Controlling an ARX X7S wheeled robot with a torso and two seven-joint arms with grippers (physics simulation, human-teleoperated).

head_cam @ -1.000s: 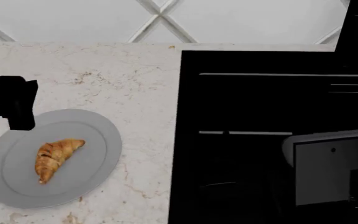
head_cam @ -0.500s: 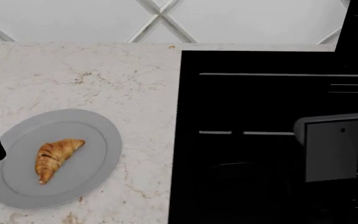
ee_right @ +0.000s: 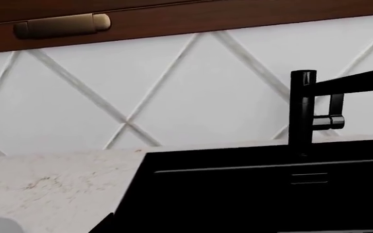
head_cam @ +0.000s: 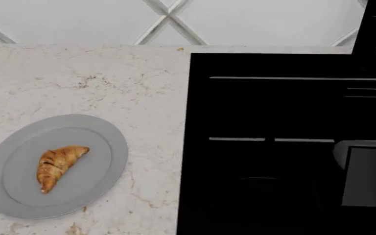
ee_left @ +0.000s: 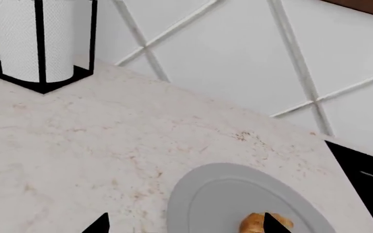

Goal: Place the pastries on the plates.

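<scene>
Croissant [head_cam: 58, 165] lies in the middle of the grey plate [head_cam: 107, 141] on the marble counter [head_cam: 96, 78]. It looks light, soft and flaky, so pinch it gently across its fat middle. The left gripper [ee_left: 183, 225] shows two tips spread wide apart, holding nothing. I cannot tell about the right one.

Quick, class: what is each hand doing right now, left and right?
Left hand: open, holding nothing, to the left of the grey plate.
Right hand: cannot be told; only a dark tip shows in its wrist view.
</scene>
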